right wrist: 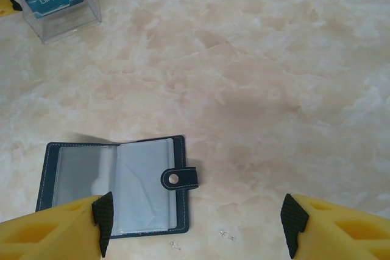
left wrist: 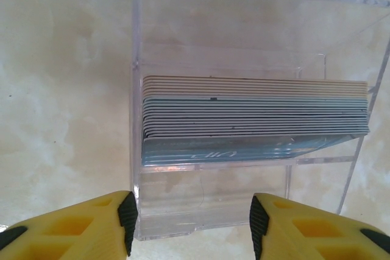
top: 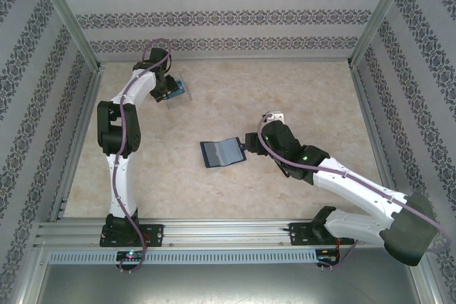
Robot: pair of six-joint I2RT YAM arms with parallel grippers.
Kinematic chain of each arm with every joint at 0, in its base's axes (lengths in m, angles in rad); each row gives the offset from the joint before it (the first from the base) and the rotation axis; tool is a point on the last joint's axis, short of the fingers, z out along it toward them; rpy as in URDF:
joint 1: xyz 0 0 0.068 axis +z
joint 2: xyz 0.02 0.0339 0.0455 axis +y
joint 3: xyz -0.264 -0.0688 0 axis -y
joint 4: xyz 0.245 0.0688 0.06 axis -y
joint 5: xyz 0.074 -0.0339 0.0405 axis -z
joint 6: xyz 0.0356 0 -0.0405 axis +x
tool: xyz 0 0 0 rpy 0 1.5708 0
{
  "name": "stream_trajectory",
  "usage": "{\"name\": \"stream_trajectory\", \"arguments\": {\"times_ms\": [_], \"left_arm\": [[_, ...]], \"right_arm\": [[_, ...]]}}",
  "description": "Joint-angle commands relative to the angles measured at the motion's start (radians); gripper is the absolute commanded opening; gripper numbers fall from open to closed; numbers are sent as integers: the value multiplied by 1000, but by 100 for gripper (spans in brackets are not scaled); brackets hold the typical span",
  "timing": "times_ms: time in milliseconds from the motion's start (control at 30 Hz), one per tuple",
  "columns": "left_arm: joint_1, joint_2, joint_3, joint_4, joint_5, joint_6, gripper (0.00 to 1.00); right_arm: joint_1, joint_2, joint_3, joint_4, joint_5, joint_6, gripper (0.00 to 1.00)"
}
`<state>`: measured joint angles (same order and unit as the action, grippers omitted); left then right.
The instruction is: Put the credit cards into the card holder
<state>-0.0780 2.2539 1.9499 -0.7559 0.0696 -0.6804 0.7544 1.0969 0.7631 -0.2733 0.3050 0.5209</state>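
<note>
Hovering at the table's far left corner, left gripper (left wrist: 193, 220) has its jaws parted, with the near end of the clear plastic box (left wrist: 138, 59) between the yellow fingers (left wrist: 91, 226). The left pad sits just beside the box wall; contact is possibly there, but I cannot tell. Nothing is pinched.

Credit cards (left wrist: 256, 114) are stacked on edge inside that box, packed tight: cream edges, then pale blue, then white, with a blue-faced card at the front.

Card holder (right wrist: 116, 184) lies open and flat mid-table, well apart from the box. Its pale inner sleeves face up and its snap tab (right wrist: 178, 178) sticks out on one side.

Right gripper (right wrist: 195, 214) hangs well above the table beside the holder with its jaws spread wide and empty; one fingertip overlaps the holder's corner in the wrist view
</note>
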Motion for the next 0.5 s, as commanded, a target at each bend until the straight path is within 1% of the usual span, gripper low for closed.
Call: {"name": "stream_trajectory", "arguments": {"times_ms": [0, 267, 367, 467], "left_arm": [[9, -41, -5, -56, -22, 17, 52], [9, -41, -9, -81, -57, 29, 50], [9, -52, -18, -82, -70, 38, 54], [10, -53, -14, -82, -73, 52, 53]], "right_arm": [[-6, 3, -10, -5, -4, 14, 75], [-7, 2, -11, -7, -4, 14, 75], [-7, 4, -11, -2, -6, 16, 75], [-6, 11, -9, 1, -9, 14, 75]]}}
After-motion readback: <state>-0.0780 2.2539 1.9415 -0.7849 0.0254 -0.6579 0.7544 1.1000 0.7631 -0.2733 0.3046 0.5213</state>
